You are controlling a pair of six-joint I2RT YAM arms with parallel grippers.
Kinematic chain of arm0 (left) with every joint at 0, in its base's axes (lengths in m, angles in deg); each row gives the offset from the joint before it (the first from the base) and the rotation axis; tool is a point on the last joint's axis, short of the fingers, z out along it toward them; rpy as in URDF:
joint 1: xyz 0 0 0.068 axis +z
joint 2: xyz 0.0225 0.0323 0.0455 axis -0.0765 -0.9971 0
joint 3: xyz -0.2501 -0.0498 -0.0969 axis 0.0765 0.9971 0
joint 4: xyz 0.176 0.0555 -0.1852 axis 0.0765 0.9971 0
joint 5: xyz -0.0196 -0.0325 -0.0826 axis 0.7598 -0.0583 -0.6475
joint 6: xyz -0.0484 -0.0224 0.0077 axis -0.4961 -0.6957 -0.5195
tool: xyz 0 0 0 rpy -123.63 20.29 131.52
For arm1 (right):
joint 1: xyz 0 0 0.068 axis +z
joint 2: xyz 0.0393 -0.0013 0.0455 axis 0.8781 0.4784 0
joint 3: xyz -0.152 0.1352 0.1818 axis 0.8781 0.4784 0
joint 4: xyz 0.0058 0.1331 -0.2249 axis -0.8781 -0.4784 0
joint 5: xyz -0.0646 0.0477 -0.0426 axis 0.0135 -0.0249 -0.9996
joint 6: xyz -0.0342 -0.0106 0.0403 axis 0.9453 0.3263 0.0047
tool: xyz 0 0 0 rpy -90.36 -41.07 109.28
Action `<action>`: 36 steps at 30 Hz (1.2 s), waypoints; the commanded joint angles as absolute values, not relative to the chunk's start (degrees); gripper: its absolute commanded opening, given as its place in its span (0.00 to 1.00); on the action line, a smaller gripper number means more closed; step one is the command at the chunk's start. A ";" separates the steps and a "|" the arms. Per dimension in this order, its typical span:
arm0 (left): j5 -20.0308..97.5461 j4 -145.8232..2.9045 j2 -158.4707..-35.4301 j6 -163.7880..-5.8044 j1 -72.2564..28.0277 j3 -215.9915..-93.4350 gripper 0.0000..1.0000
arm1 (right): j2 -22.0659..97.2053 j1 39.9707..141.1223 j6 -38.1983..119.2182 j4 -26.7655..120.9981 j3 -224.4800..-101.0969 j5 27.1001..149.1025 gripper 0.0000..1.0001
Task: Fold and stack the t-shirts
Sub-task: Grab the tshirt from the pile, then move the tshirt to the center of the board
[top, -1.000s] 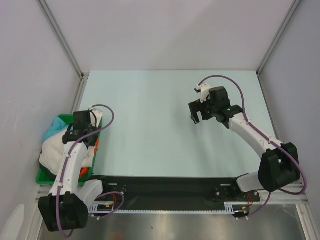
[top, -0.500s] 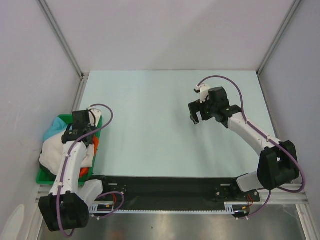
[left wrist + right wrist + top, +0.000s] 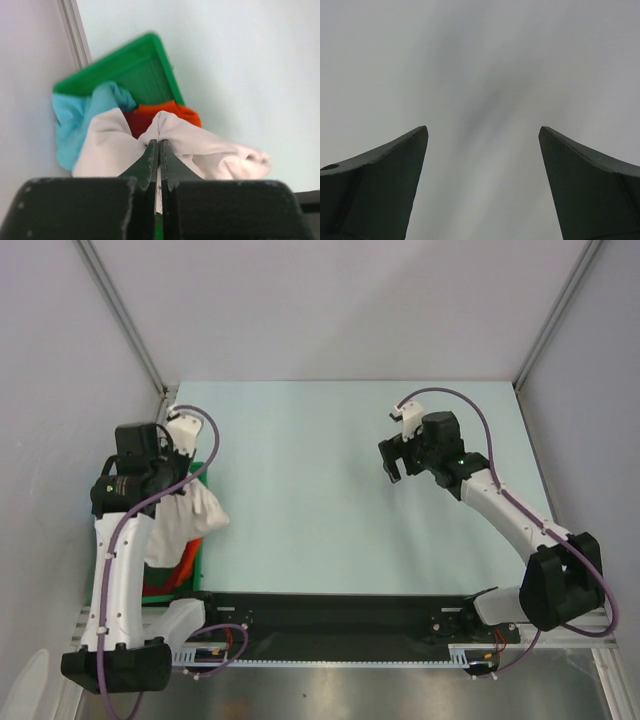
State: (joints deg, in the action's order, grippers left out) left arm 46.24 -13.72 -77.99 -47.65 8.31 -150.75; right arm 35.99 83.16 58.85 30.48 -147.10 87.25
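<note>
My left gripper is shut on a bunched fold of the cream t-shirt, held up above the green bin. In the top view the cream t-shirt hangs below the raised left arm, over the bin's right edge. Under it in the bin lie a light blue t-shirt, a dark red one and an orange one. No lettering shows on the cream cloth. My right gripper hovers open over the right half of the table, its fingers wide apart with nothing between them.
The green bin sits at the table's left edge by the metal frame post. The pale table surface stretches between the two arms. Grey walls close in the left, back and right sides.
The left gripper has shut on the cream shirt in the bin and lifted it up and toward the back; the shirt's lower part still lies in the bin. The right arm has barely moved.
</note>
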 commanded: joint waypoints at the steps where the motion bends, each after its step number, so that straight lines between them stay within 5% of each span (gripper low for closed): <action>1: 39.72 -14.60 -80.24 -47.73 5.97 -162.41 0.00 | 31.20 83.04 62.08 36.89 -148.50 86.34 1.00; 8: 37.36 -14.42 -85.51 -49.75 4.91 -178.77 0.00 | 31.81 82.95 61.83 33.65 -151.67 87.32 1.00; 17: 34.80 -15.39 -98.35 -49.05 -9.92 -193.98 0.00 | 30.14 79.97 60.78 33.74 -151.49 85.91 1.00; 29: 40.07 -17.76 -124.36 -48.69 -32.52 -215.85 0.00 | 25.41 64.15 57.78 28.46 -152.55 88.02 1.00; 32: 45.85 -20.48 -127.44 -50.89 -32.97 -215.88 0.67 | 23.12 63.88 60.59 28.55 -150.88 90.12 1.00; 33: 46.83 -20.75 -127.63 -51.76 -32.79 -214.92 0.76 | 22.76 63.97 61.38 28.29 -150.61 91.00 1.00; 36: 47.47 -20.40 -123.87 -54.05 -29.99 -202.91 0.77 | 21.62 64.05 64.45 26.45 -149.91 95.56 1.00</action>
State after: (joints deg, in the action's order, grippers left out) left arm 44.01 -18.99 -127.87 -50.98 -33.04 -209.30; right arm 23.25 63.90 60.30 27.92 -150.55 90.35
